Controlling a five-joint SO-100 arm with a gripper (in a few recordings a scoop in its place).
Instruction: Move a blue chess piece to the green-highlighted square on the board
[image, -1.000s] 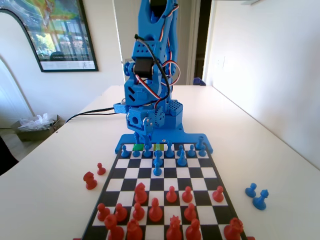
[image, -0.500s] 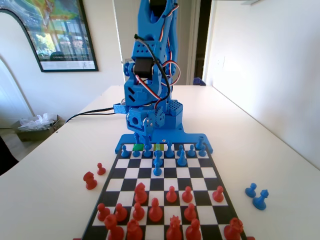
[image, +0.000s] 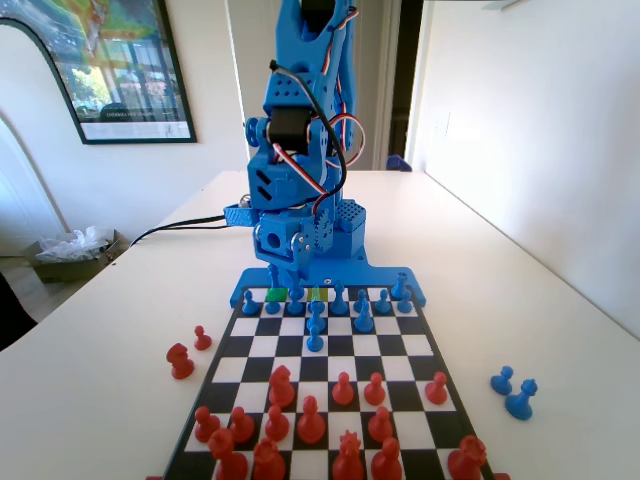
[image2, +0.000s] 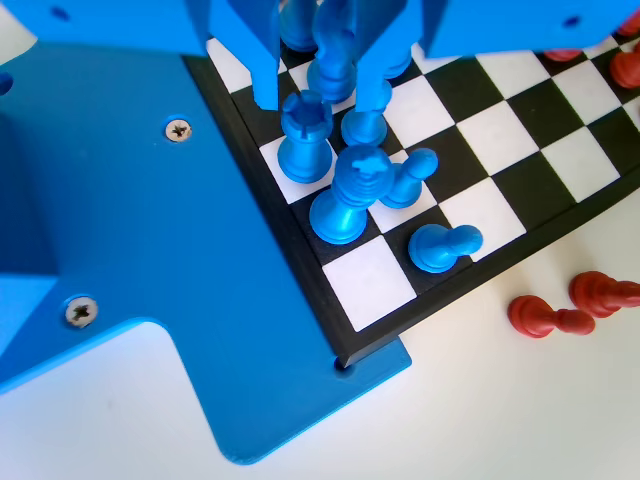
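Hanging the claw (image: 284, 272) low over the board (image: 436, 372), at the end nearest the arm's base. Spreading the jaws wider than the slender blue piece (image2: 335, 60) standing upright between them in the wrist view. Leaving a clear gap between the left jaw and that piece, with the right jaw close beside it; gripping nothing, as far as can be told. Showing the green square (image: 277, 294) just below the claw in the fixed view, in the row nearest the arm. Seeing the paler yellow-green square (image: 318, 294) a little to the claw's left in that same row.

Crowding under and just ahead of the claw in the wrist view: a blue rook (image2: 305, 140), a taller crowned blue piece (image2: 350, 195) and two blue pawns (image2: 425, 215). Filling the board's end farthest from the claw in the fixed view: the red pieces (image: 310, 420).

Resting off the board on the white table (image: 100, 330): two red pieces (image: 188, 352) to the claw's right and two blue pieces (image: 512, 390) to its left. Running a black cable (image: 180, 228) across the table behind the claw. Hanging on the wall to the right: a framed picture (image: 110, 60).
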